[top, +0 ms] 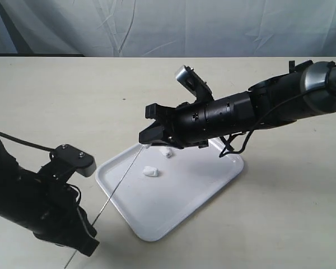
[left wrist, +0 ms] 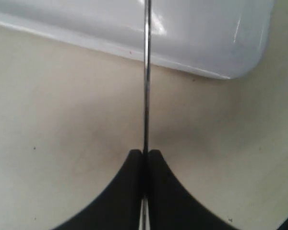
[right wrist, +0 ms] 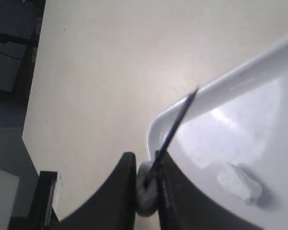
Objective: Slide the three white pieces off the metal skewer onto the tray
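We are on the last piece point(right wrist: 145, 187): our right hand point(right wrist: 146, 165) pinches this soft, lumpy bit at the tip of the thin, straight metal skewer point(top: 123, 177), mid-frame over the glossy tray point(top: 201, 179). A second piece point(top: 150, 171) and a third piece point(top: 167, 152) lie on the tray. Our left hand point(left wrist: 145, 158), lower left, clamps the skewer. Next, we judge, the hands must draw apart along it.
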`<action>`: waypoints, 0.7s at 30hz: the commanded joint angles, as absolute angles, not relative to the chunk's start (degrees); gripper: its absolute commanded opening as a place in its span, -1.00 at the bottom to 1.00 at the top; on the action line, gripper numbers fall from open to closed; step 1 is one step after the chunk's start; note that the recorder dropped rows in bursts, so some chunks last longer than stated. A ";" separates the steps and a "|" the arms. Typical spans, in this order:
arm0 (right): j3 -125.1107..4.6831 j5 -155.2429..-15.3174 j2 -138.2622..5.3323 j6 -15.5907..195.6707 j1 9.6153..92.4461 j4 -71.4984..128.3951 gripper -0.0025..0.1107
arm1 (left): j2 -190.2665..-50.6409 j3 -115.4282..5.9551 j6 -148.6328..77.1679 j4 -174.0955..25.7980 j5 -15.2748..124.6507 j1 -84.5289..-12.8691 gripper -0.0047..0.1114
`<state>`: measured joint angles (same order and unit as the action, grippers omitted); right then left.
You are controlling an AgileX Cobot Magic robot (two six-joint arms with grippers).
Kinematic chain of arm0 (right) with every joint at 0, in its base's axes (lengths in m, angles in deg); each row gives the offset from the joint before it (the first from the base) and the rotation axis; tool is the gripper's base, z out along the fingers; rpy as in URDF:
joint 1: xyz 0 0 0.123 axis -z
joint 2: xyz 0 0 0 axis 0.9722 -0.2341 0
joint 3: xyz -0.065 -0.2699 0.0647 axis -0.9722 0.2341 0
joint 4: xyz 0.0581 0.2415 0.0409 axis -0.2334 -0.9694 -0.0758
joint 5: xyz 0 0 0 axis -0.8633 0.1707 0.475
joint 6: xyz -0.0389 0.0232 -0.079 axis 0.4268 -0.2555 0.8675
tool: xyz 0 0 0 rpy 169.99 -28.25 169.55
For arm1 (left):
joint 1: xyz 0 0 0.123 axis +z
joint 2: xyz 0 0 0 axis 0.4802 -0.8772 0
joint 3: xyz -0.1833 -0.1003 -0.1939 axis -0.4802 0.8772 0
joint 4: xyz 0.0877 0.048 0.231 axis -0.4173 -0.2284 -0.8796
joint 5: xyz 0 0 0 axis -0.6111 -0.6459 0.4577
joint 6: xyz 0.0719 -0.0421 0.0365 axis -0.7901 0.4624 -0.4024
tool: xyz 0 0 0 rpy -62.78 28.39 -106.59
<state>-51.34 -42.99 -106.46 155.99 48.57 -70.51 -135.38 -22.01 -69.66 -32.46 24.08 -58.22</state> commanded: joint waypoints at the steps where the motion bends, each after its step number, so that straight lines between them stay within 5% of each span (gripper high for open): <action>1: -53.94 -46.84 -106.56 156.62 49.15 -71.50 -0.74 | -135.58 -20.77 -67.78 -33.55 22.16 -58.49 -0.92; 21: -59.06 -57.41 -106.15 156.18 49.50 -71.50 -0.74 | -135.58 -20.74 -64.69 -35.32 19.96 -58.49 -0.92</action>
